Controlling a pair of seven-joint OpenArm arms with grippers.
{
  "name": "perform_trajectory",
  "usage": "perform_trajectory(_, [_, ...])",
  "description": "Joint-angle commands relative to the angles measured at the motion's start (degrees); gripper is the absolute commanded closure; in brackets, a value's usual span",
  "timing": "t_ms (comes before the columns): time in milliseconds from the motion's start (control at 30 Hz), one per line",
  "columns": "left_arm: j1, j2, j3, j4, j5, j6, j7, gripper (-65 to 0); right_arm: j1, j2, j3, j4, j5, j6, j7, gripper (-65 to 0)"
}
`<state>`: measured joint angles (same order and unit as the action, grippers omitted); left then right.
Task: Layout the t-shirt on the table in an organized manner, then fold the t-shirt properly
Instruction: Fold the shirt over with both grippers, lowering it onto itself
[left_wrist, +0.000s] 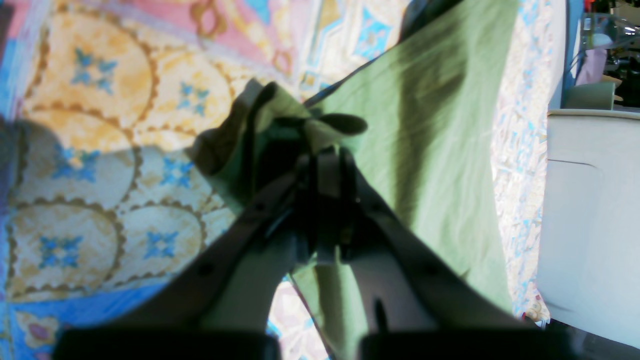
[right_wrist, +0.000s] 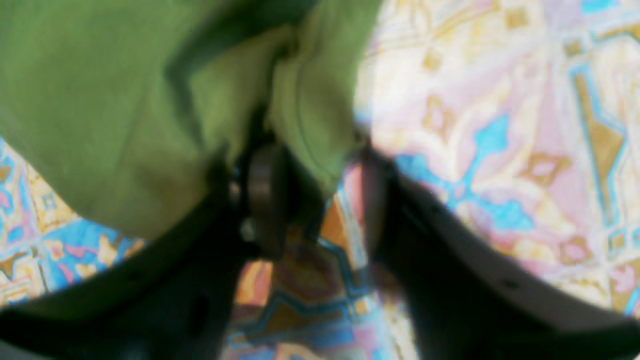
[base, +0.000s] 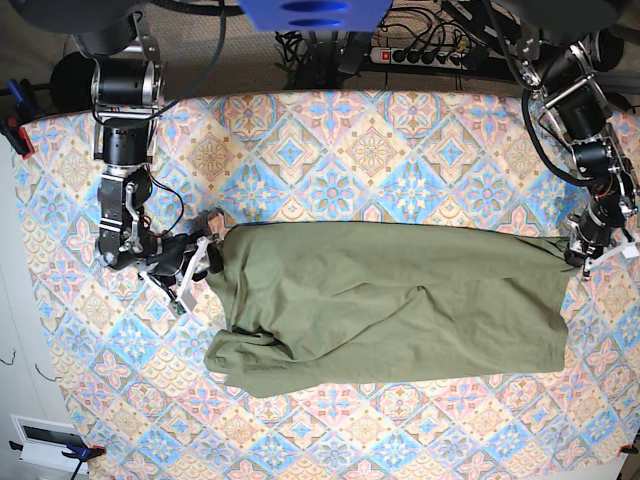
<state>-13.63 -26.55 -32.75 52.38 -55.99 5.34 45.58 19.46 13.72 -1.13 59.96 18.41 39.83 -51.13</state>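
The olive-green t-shirt (base: 390, 305) lies stretched sideways across the middle of the patterned table (base: 400, 130), its lower edge rumpled at the left. In the base view my left gripper (base: 578, 252) is at the shirt's right corner. The left wrist view shows that left gripper (left_wrist: 327, 155) shut on a bunched fold of the t-shirt (left_wrist: 430, 125). My right gripper (base: 203, 258) sits at the shirt's left edge. In the right wrist view the right gripper (right_wrist: 317, 160) has its jaws apart, with a hem fold of the t-shirt (right_wrist: 100, 100) hanging between them above the table (right_wrist: 500, 125).
A power strip (base: 420, 55) and cables lie behind the table's far edge. A red clamp (base: 20, 140) grips the left edge of the cloth. A pale box (left_wrist: 590, 210) stands just past the table's edge in the left wrist view.
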Motion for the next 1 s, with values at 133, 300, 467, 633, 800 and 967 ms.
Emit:
perform_trajectory(133, [-1.2,-1.4,-0.2,1.0,-0.9,-0.7,-0.4,-1.7,1.4,0.4,0.9,1.5,0.7,0.2,0.7,-2.9])
perform_trajectory(300, [-1.1,-1.3,-0.2,4.6,-1.2,-0.8,0.0,-1.7,1.0,0.6,10.0,10.1,8.9,0.2,0.0,-3.3])
perform_trajectory(467, [0.3,0.0,0.0,13.4,-1.0,-4.3,-0.4,-1.6,-2.0,2.5,19.3,16.8,23.6,0.2,-1.0,-3.3])
perform_trajectory(633, [-4.6,1.7,-0.2,11.2,1.0,-5.9,-4.1,-1.6,4.1,4.0,21.7,15.2,25.1,0.2,-0.4,-3.3])
perform_trajectory(800, [-13.3,2.1,-0.2,-4.8,7.8,-5.9,-10.2,-1.6,17.1,3.7,20.0,2.1,14.1,0.2,-0.3,-3.3])
perform_trajectory(967, [-15.8,2.2,-0.1,-12.6,9.2,-5.9,-16.8,-1.7,24.3,-2.2,20.1,-11.0,-1.6,0.2,4.3,-3.3])
